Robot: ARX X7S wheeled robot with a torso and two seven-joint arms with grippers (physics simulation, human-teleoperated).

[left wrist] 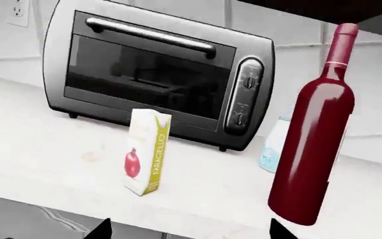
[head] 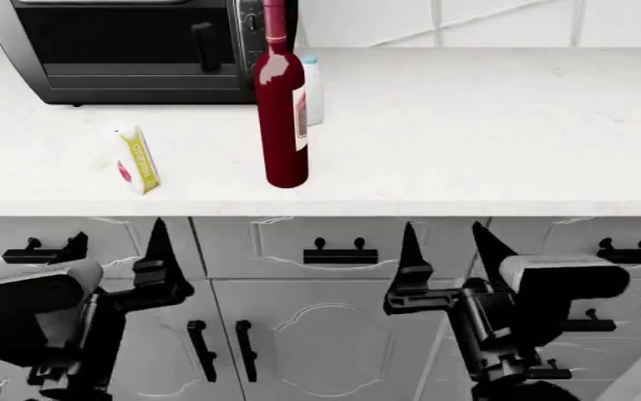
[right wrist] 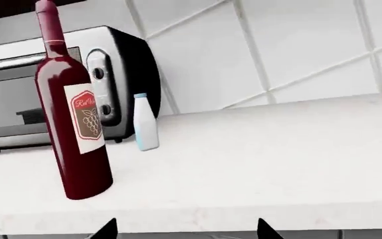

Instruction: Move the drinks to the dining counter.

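Three drinks stand on a faintly marbled white countertop (head: 499, 125). The dark-red wine bottle (head: 282, 117) (left wrist: 317, 144) (right wrist: 77, 134) is upright near the front edge. The small white carton (head: 137, 159) (left wrist: 146, 152) is to its left. The pale plastic bottle (head: 312, 90) (left wrist: 274, 147) (right wrist: 145, 122) stands behind the wine bottle. My left gripper (head: 119, 242) (left wrist: 191, 231) and right gripper (head: 445, 238) (right wrist: 185, 231) are both open and hold nothing. They hang below the counter's front edge, before the cabinet fronts. The dining counter is out of view.
A silver toaster oven (head: 130, 50) (left wrist: 157, 74) (right wrist: 18, 99) sits at the back left against a white tiled wall (right wrist: 297, 50). Light-grey drawers and doors with black handles (head: 340, 255) lie under the countertop, close to both arms.
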